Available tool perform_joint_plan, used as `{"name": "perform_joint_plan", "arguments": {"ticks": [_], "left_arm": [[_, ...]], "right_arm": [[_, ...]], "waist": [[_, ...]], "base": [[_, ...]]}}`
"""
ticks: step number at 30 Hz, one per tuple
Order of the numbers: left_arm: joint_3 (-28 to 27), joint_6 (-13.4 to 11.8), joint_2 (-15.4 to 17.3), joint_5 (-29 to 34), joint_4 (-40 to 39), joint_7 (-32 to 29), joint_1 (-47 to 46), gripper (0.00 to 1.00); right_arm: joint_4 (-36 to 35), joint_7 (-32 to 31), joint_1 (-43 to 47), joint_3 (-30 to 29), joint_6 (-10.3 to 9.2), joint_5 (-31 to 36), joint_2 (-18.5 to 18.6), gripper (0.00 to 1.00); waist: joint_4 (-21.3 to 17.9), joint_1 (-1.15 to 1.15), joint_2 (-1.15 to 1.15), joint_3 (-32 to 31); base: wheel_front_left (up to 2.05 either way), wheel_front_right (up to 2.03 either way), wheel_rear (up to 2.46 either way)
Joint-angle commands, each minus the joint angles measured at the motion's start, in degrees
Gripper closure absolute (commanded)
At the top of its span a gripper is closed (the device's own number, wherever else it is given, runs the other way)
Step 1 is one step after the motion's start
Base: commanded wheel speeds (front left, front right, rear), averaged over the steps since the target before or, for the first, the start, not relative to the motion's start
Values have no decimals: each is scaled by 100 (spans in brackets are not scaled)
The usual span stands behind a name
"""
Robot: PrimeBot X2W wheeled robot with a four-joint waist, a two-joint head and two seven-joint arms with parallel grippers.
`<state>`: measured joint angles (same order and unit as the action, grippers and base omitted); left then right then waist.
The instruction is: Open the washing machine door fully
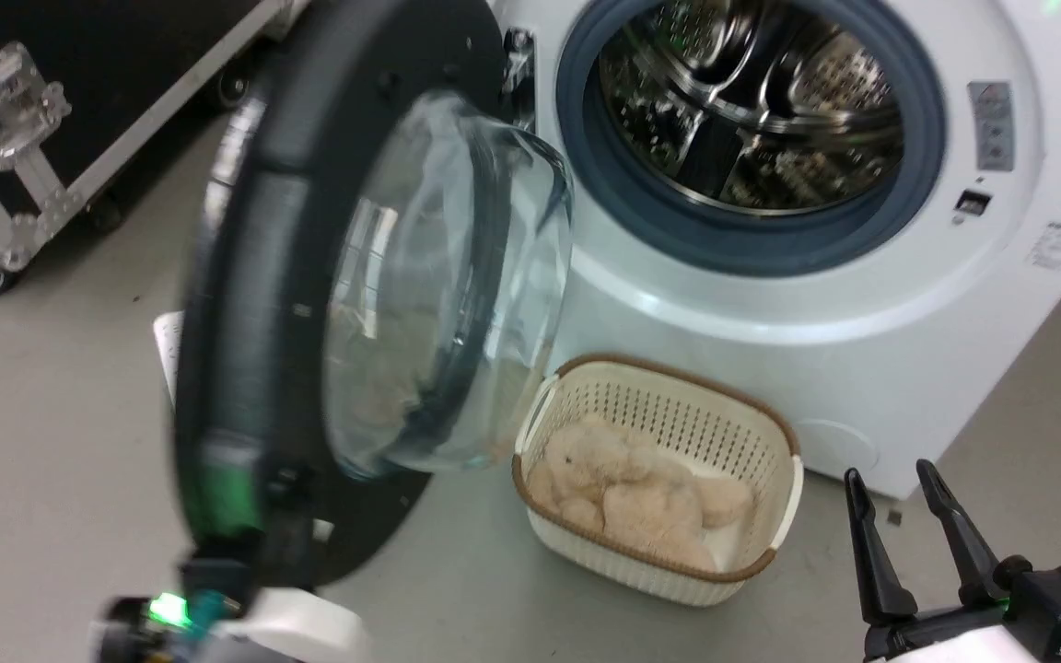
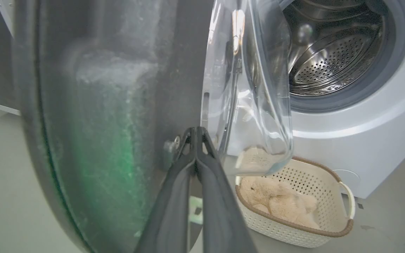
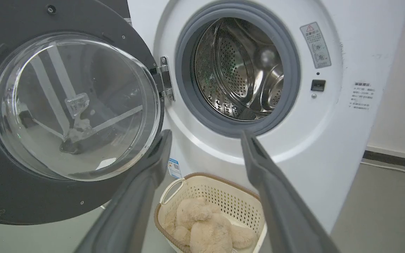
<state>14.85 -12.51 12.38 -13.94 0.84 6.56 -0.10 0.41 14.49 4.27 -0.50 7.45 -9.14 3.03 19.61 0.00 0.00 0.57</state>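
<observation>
The washing machine door (image 1: 254, 276) stands swung out to the left of the machine, its black rim blurred and its clear glass bowl (image 1: 438, 295) bulging toward the drum. The metal hinge (image 3: 165, 79) holds it at the machine's front. My left gripper (image 2: 196, 131) is shut with nothing between its fingers, and its tips rest against the door's dark inner face (image 2: 118, 105) beside the glass, near the low edge. My right gripper (image 1: 899, 488) is open at the lower right, well away from the door (image 3: 12, 196) and empty.
The grey-ringed steel drum mouth (image 1: 752, 101) is uncovered. A cream basket (image 1: 678, 405) holding a beige plush toy (image 1: 632, 497) sits on the floor in front of the white machine (image 1: 862, 387), below the door. A black wheeled flight case (image 1: 33, 110) stands at the far left.
</observation>
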Motion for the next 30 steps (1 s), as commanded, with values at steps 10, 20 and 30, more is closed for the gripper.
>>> {"name": "perform_joint_plan", "arguments": {"ticks": [10, 20, 30], "left_arm": [[-1558, 79, 986, -884, 372, -242, -797, 100], [-2182, 329, 1683, -1239, 1326, -190, -1601, 100], [-2304, 582, 1881, -1352, 2161, 313, -2036, 100]], "right_arm": [[-240, -105, -422, 72, 3, 309, 54, 0], [-358, -168, -617, 34, 3, 319, 231, 0], [-293, -123, -705, -36, 3, 414, 278, 0]], "waist": [[-138, 0, 0, 967], [-363, 0, 0, 1389], [-499, 0, 0, 1292]], "base": [[0, 0, 0], [0, 0, 0], [0, 0, 0]]}}
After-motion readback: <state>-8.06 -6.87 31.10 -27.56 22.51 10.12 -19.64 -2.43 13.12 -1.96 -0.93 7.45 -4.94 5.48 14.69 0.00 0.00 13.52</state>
